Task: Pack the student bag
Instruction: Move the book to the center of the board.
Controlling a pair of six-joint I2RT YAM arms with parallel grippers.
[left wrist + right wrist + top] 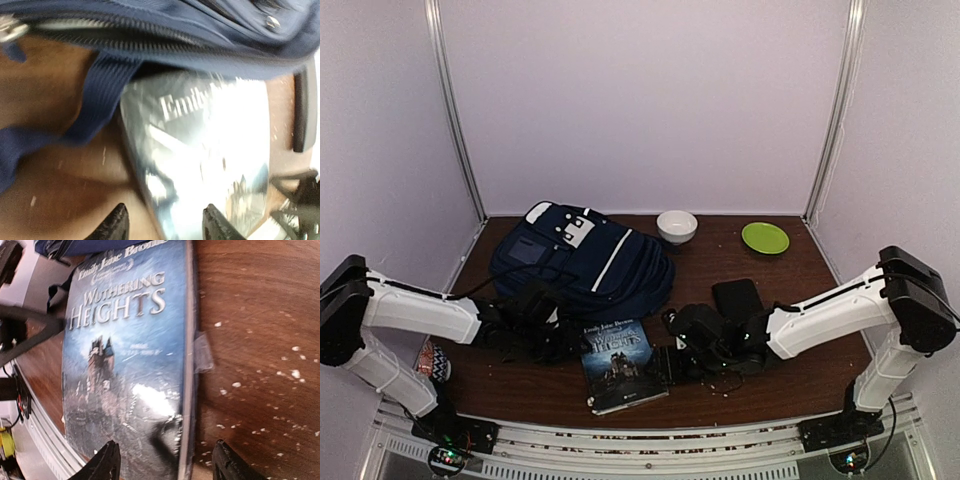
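The student bag point(582, 258) lies flat on the dark worktop point(790, 370), left of the middle of the top view, and no arm holds it. Just below it in that view lies a book point(622, 365), cover up, its upper edge very near the bag's lower rim. The two arms meet at this book, one from each side, so the step in hand seems to be to take the book for packing.

The left jaws stand open. In the left wrist view the two dark tips are apart at the bottom of the frame, the left edge of the book point(200, 150) lies between them, and nothing is pinched. The bag point(150, 25) fills the top of that frame, with a zip line and a blue strap point(100, 95) that hangs down beside the book. I cannot tell if the zip is open.

The right jaws are open too. In the right wrist view they stand on both sides of the book's right edge point(187, 365), at the bottom of the frame, and only a corner of the bag point(75, 246) shows at the upper left.

The next move, I think, calls for closing on that thin edge and lifting it from the worktop. The book is flat and glossy, so it may slip. After that the bag's mouth must be held open.
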